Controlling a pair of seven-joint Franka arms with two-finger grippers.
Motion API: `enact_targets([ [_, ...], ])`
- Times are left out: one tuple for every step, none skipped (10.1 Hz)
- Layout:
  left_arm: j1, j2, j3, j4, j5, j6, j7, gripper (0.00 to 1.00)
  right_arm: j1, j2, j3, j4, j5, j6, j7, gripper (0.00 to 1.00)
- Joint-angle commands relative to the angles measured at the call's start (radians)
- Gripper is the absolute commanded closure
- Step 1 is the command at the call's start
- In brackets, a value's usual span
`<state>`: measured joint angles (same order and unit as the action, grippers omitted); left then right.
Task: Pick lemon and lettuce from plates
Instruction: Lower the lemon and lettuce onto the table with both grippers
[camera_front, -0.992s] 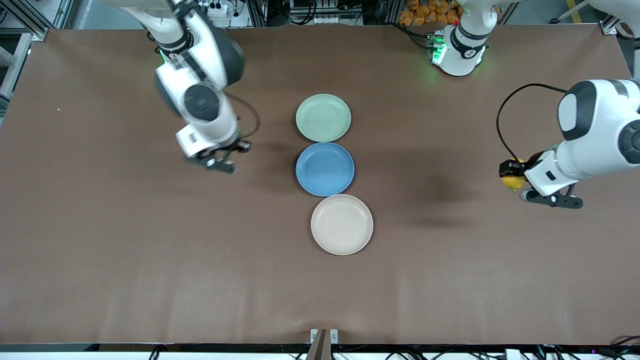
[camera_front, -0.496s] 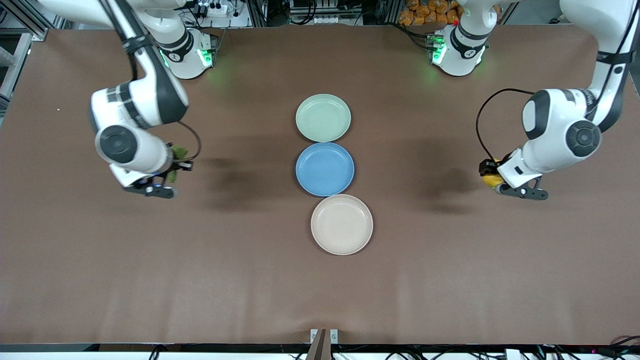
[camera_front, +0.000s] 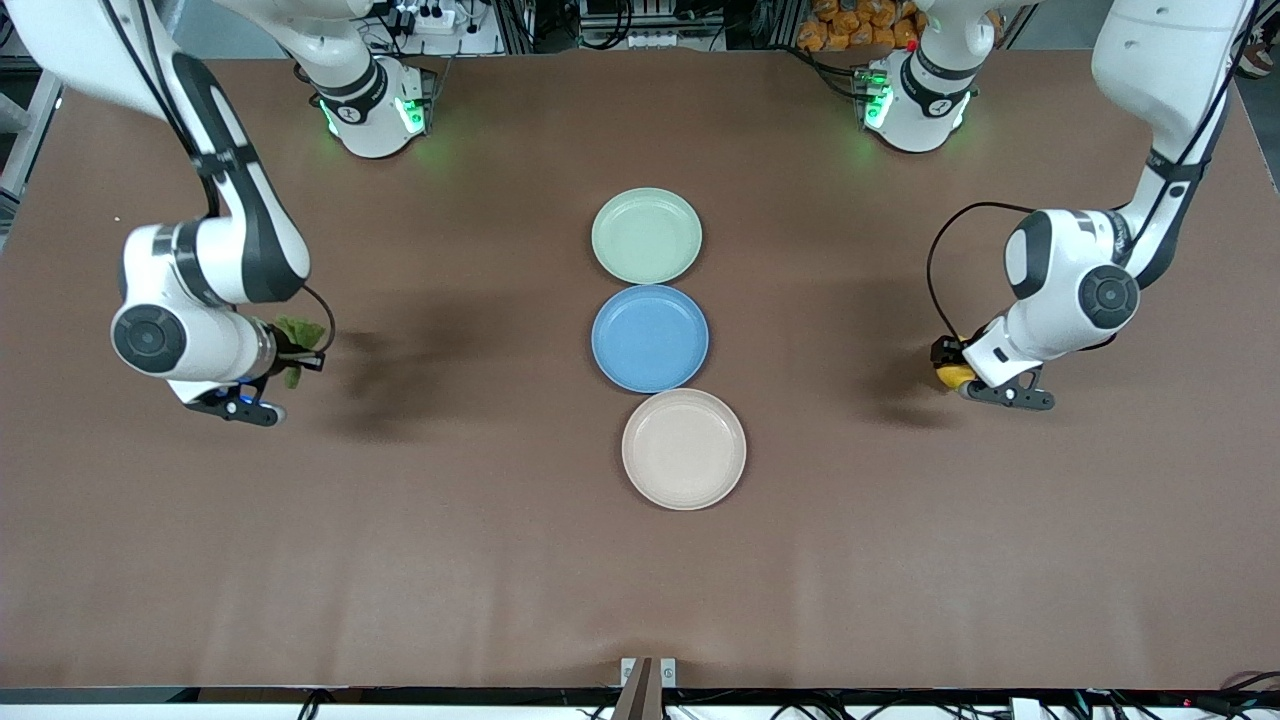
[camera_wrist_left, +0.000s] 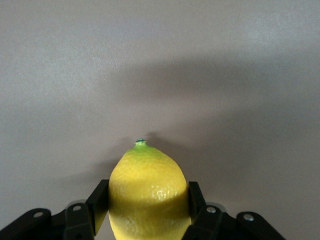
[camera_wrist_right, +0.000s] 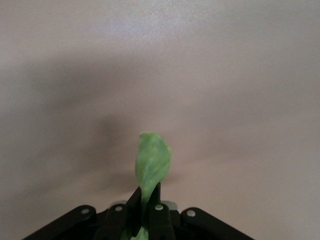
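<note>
Brown table cover (camera_front: 500, 560) fills my feed, three bare plates lined up down the middle: pale green plate (camera_front: 646, 235) closest to the bases, blue plate (camera_front: 650, 338) next, beige plate (camera_front: 684, 449) nearest the front camera.

Both task items are off the plates. The lemon (camera_wrist_left: 148, 192) sits clamped between the left gripper (camera_front: 950, 372) fingers, over bare cover toward the left arm's end of the table. On the wrist cam the pads bite around the fat middle and the pointed tip sticks out past them. My worry: it's round and slick, so any jerk could squirt it out, and from there it'd probably roll.

The lettuce (camera_wrist_right: 152, 167) is pinched by the right gripper (camera_front: 290, 360), fingers nearly closed on just the lower end of the leaf, over the cover toward the right arm's end. Most of it flops free above the pinch. It's thin and limp, so I'd guess a fast swing could tear it or slide it out.

Both grippers look low, so I'm also watching for a finger snagging the cover.
</note>
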<state>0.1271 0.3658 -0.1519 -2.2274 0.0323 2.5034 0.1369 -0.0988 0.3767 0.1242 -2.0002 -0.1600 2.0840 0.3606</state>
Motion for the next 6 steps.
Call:
enact_targets([
  [0.006, 0.004, -0.005, 0.012, 0.02, 0.005, 0.003, 1.0, 0.036, 0.047, -0.055, -0.034, 0.019, 0.1, -0.009, 1.0],
  [0.008, 0.01, -0.005, 0.02, 0.02, 0.005, 0.003, 0.52, 0.042, 0.06, -0.063, -0.034, 0.02, 0.117, -0.009, 1.0],
  [0.009, 0.009, -0.003, 0.028, 0.02, 0.003, 0.007, 0.01, 0.045, 0.074, -0.066, -0.034, 0.019, 0.123, -0.011, 1.0],
  [0.011, 0.007, -0.003, 0.038, 0.02, 0.002, 0.003, 0.0, 0.047, 0.079, -0.092, -0.034, 0.017, 0.128, -0.011, 1.0],
  [0.014, 0.001, -0.003, 0.063, 0.02, -0.014, 0.004, 0.0, 0.047, 0.079, -0.093, -0.031, 0.017, 0.128, -0.011, 0.49],
  [0.013, -0.014, -0.003, 0.099, 0.021, -0.078, 0.004, 0.0, 0.047, 0.071, -0.101, -0.029, 0.017, 0.123, -0.008, 0.0],
])
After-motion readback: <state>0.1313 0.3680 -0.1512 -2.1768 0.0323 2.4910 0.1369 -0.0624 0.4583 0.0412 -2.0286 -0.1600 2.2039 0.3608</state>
